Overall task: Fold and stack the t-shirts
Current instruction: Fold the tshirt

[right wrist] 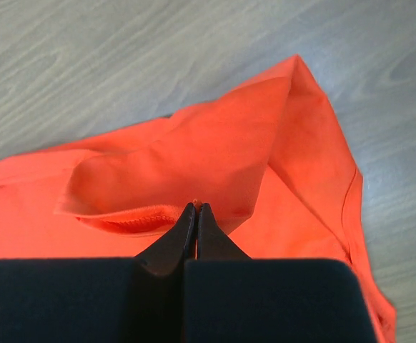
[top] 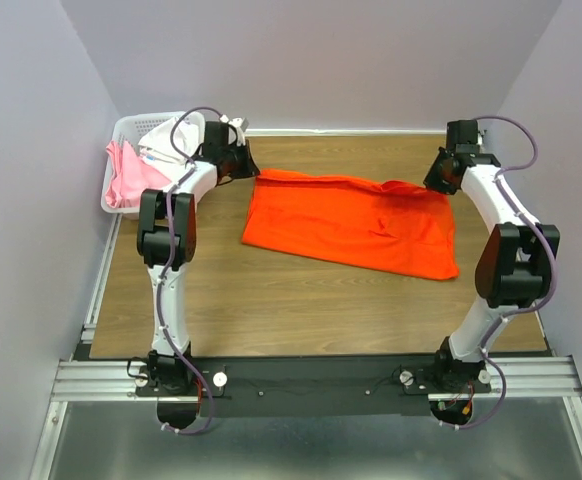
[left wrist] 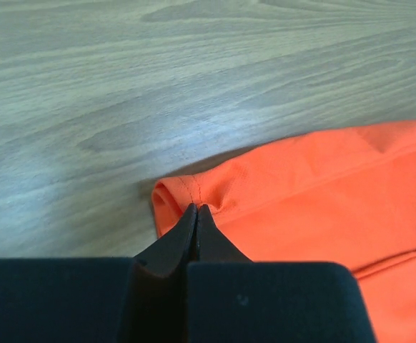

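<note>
A bright orange t-shirt (top: 351,225) lies spread across the far half of the wooden table. My left gripper (top: 246,162) is at its far left corner. In the left wrist view the left gripper (left wrist: 196,208) is shut on the stitched hem corner of the orange t-shirt (left wrist: 322,200). My right gripper (top: 437,180) is at the far right corner, where the cloth is lifted a little. In the right wrist view the right gripper (right wrist: 196,206) is shut on a raised fold of the orange t-shirt (right wrist: 215,143), beside a hemmed opening.
A white lattice basket (top: 136,125) stands at the far left corner, with a pale pink t-shirt (top: 129,178) hanging over its side and a white one (top: 161,148) inside. Bare wooden table (top: 271,300) lies between the shirt and the arm bases. Walls close in on both sides.
</note>
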